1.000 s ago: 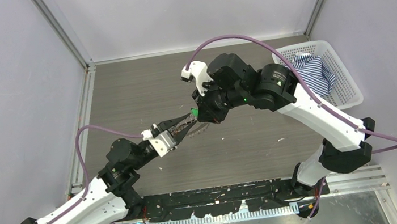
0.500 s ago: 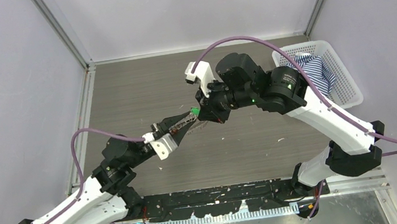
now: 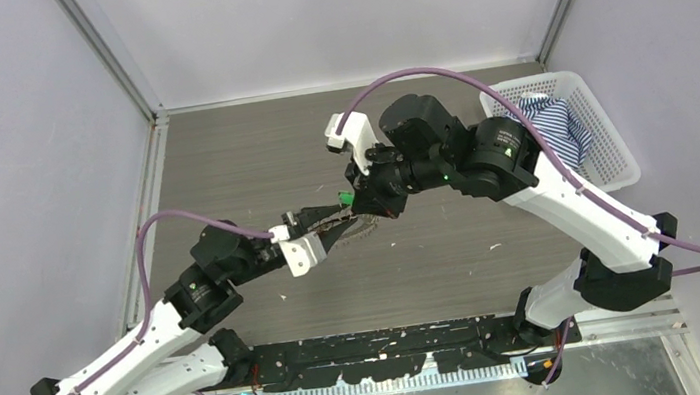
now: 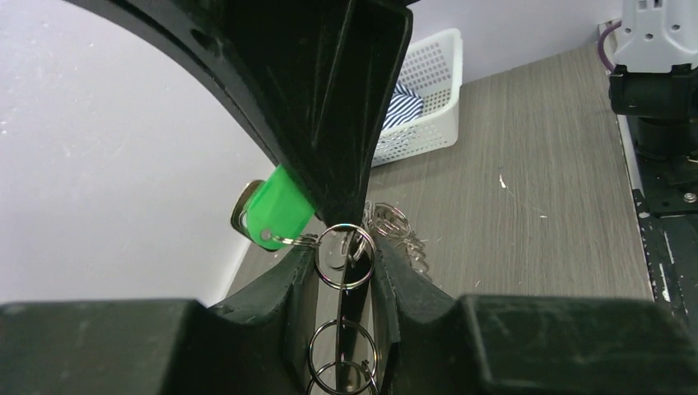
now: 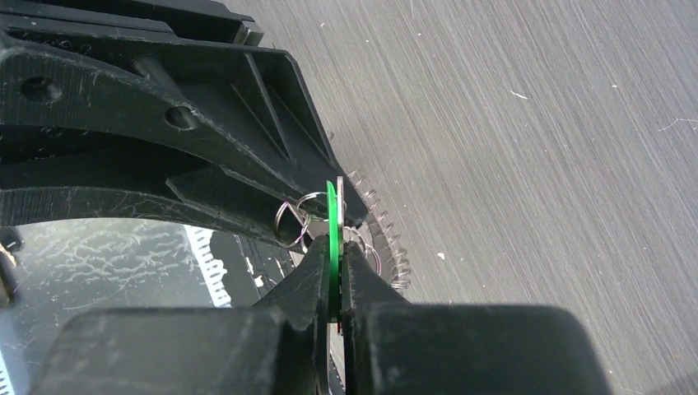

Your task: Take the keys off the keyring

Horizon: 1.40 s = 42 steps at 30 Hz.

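- Top external view: the left hand and right hand meet tip to tip over the middle of the bench, with the bunch between them.
- Left wrist view: the left hand is clenched on the keyring, which stands upright between its fingers. Small metal loops hang just behind.
- The right hand grasps the green key, its plastic head pinched flat between the fingers.
- The green key sits just beside the ring, toward the bench's far edge, and seems joined to it by a small loop. Its head angles away from the left hand, so working it off likely falls to the right hand.
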### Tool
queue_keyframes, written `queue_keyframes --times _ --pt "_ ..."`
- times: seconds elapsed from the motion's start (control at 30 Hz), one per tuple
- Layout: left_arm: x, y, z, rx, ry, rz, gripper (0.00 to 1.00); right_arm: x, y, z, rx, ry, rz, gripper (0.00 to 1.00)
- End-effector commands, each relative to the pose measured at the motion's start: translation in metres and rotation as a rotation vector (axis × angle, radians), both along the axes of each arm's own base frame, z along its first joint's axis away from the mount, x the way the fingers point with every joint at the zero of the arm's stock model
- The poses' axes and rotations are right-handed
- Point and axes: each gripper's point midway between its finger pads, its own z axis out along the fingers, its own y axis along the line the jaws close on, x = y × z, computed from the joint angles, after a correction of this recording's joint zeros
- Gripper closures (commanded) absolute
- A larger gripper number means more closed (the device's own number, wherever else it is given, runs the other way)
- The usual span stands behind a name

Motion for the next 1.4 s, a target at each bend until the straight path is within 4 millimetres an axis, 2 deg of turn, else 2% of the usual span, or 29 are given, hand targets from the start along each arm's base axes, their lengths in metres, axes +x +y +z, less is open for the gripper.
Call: queue_keyframes --times 0.0,0.13,0.17,0.3,0.43,0.6,0.8,1.0,1.17,1.37 --pt "-0.020 -0.007 0.018 -0.024 -0.006 -0.104 1.00 0.008 -0.001 0.045 0.136 -0.118 -0.008 0.99" --pt "-0.011 -0.008 0.010 -0.008 0.027 -0.064 0.99 -0.003 -0.005 0.056 0.173 -0.124 0.035 0.99" --pt "-0.009 -0.007 0.009 -0.009 0.038 -0.049 0.95 -0.004 -0.006 0.056 0.169 -0.120 0.036 0.99" --pt "-0.005 -0.005 0.006 -0.027 0.068 -0.020 0.61 -0.001 -0.013 0.055 0.148 -0.128 0.004 0.99" --pt "-0.006 -0.005 0.002 -0.045 0.110 -0.017 0.49 0.001 -0.013 0.054 0.143 -0.125 -0.010 0.99" --pt "0.002 -0.002 0.007 -0.140 0.176 0.029 0.45 0.002 -0.013 0.049 0.122 -0.115 -0.014 0.99" --pt "0.021 0.004 0.021 -0.333 0.299 0.126 0.52 0.004 -0.011 0.044 0.107 -0.107 -0.023 0.99" --pt "0.015 0.008 0.033 -0.411 0.210 0.088 0.52 0.003 -0.007 0.042 0.099 -0.095 -0.009 0.99" --pt "0.003 0.008 0.038 -0.384 0.088 0.036 0.51 0.004 -0.004 0.044 0.101 -0.093 -0.011 0.99" --pt "0.003 0.008 0.041 -0.360 0.026 0.048 0.50 0.002 -0.003 0.048 0.104 -0.089 -0.001 0.99"
